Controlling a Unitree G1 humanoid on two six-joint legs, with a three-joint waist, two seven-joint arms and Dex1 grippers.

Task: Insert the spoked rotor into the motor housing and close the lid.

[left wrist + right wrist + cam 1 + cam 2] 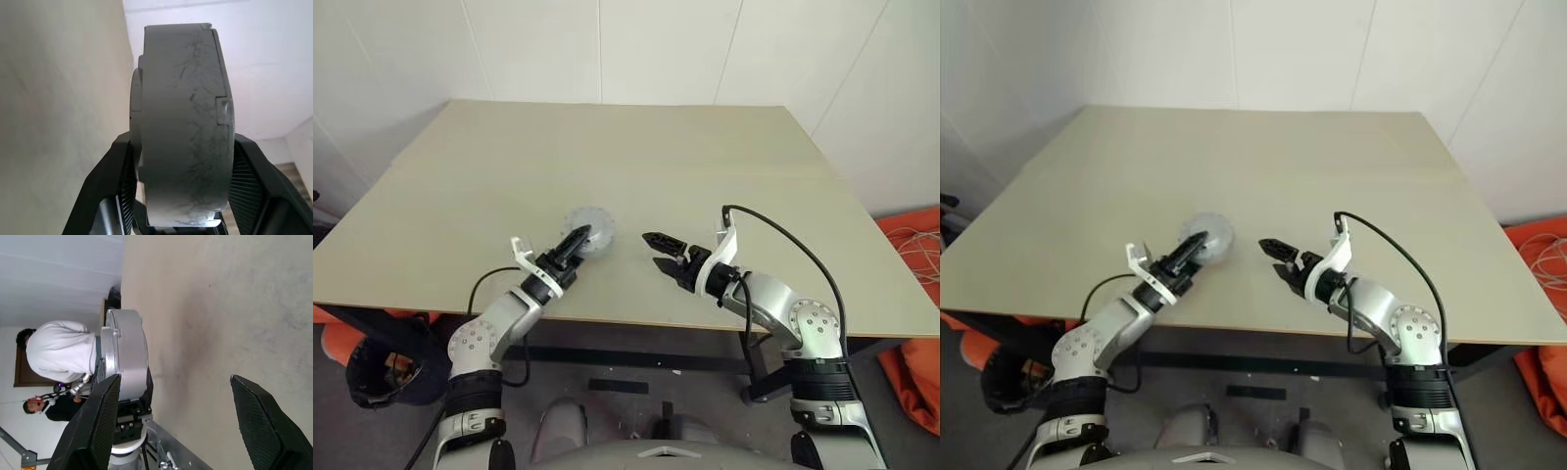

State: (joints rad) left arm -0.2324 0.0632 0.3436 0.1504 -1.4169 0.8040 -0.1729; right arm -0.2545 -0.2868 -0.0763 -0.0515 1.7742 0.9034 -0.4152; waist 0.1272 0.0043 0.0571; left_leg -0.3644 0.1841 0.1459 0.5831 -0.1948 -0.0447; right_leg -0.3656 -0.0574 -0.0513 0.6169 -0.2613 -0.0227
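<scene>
My left gripper (579, 235) is shut on the motor housing (590, 229), a thick round grey body lying flat, low over the table's front middle. Its fingers (247, 166) press on the two flat faces, and the scratched rim (188, 122) faces the wrist camera. In the right wrist view the motor housing (128, 352) shows edge-on, with a lighter silver lid part seated against the grey part. The spoked rotor is hidden. My right gripper (653, 250) stands open a short way to the right of the housing, with nothing between its fingers (105, 416).
The beige table (636, 157) stretches wide behind both grippers, with its front edge close beneath them. An orange net bag (915, 240) lies on the floor at the right. A person in a white shirt (61, 352) stands beyond the table's left side.
</scene>
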